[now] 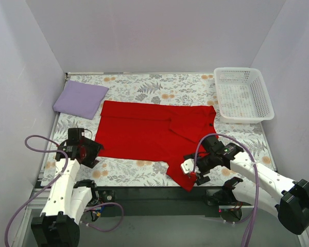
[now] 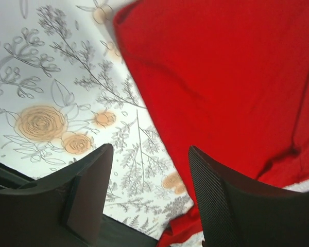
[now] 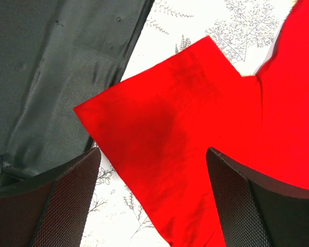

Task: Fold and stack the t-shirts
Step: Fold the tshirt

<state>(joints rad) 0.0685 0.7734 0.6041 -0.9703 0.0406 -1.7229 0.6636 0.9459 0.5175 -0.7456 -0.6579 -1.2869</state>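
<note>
The red t-shirt [image 1: 144, 133] lies partly folded in the middle of the table, one sleeve [image 1: 184, 177] reaching the near edge. The lavender t-shirt [image 1: 81, 99] sits folded at the back left. My left gripper [image 1: 94, 152] hovers at the red shirt's near left corner; in its wrist view it [image 2: 150, 175] stands open over the printed cloth, with the red shirt's edge [image 2: 206, 82] just by its right finger. My right gripper [image 1: 192, 174] is over the sleeve; in its wrist view it [image 3: 152, 180] is open, with the red sleeve [image 3: 165, 128] lying flat below and nothing gripped.
A grey floral-print cloth [image 1: 144, 87] covers the table. A white lattice basket [image 1: 243, 94] stands at the back right. White walls close in the left, back and right sides. The dark front rail [image 3: 56, 67] runs just beside the sleeve.
</note>
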